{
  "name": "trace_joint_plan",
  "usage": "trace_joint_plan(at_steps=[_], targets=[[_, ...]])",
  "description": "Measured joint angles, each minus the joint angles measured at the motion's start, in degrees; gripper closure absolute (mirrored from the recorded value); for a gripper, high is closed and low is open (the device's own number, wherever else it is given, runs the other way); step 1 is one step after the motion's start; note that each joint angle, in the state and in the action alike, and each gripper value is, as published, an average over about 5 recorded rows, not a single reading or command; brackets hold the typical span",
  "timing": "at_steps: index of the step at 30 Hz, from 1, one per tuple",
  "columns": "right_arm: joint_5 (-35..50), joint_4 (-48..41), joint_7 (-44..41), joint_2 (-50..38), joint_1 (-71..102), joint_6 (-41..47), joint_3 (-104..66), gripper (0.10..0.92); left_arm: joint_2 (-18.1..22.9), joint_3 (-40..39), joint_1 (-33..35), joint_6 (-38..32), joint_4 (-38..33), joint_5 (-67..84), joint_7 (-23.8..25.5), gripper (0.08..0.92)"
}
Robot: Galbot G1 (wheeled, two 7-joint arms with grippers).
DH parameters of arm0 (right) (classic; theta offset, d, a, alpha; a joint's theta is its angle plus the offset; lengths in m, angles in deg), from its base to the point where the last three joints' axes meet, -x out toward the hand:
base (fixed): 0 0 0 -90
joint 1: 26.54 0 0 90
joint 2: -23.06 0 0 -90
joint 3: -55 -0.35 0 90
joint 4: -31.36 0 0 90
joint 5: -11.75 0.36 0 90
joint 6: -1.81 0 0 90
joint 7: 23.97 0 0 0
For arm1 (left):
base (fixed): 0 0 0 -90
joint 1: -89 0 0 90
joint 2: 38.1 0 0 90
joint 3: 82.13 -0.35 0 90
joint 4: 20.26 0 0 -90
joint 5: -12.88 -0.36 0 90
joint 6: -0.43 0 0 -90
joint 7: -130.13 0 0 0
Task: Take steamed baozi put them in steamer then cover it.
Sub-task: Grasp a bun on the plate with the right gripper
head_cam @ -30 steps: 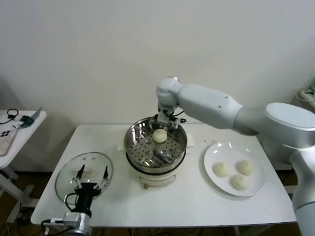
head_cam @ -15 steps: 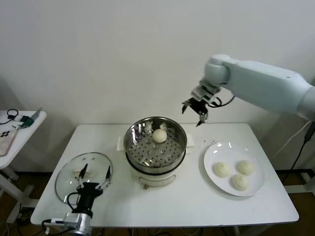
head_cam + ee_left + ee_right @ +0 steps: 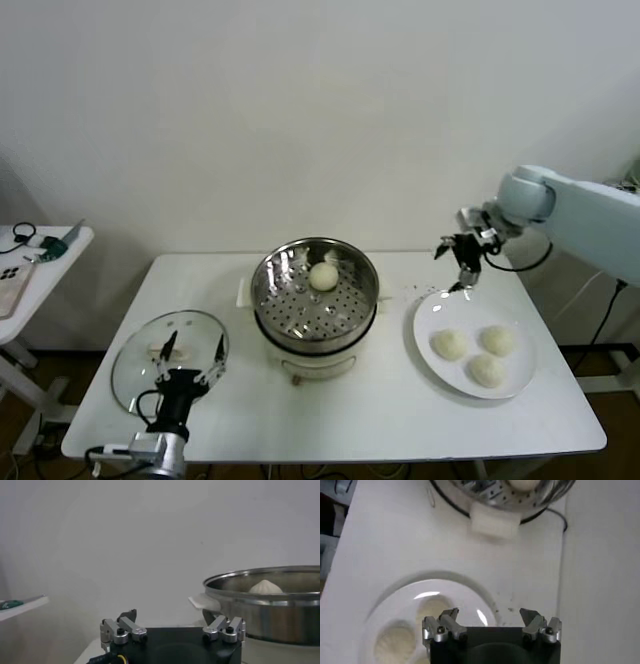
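Hovering right pincer (image 3: 459, 266) above baozi (image 3: 450, 345)

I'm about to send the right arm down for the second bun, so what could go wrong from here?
1. The three baozi sit close together on the plate; the right gripper, jaws open, may nudge a neighbour while taking one.
2. The baozi in the steamer lies a little behind the middle of the steamer; the next drop could land against it.
3. The glass lid lies flat under the left gripper: an awkward pickup later.

Steamer (image 3: 315, 296): top uncovered, one baozi (image 3: 323, 276) a little behind its middle, remaining floor bare; glass lid (image 3: 170, 358) left, plate (image 3: 476, 343) right, bare table (image 3: 330, 420) in front.
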Motion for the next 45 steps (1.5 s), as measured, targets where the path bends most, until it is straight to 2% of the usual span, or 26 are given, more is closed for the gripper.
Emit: trace_joint_plan(at_steps=[19, 45], targets=[[-6.8, -3.0, -0.3, -1.4, 18.0, 3.7, -10.3, 0.203, 0.5, 0.6, 0.2, 0.0, 0.9, -0.7, -0.3, 0.177], [-10.3, -10.7, -0.1, 4.5, 24.7, 4.2, -14.6, 0.21, 0.7, 0.8, 0.2, -0.2, 1.6, -0.8, -0.4, 0.177]])
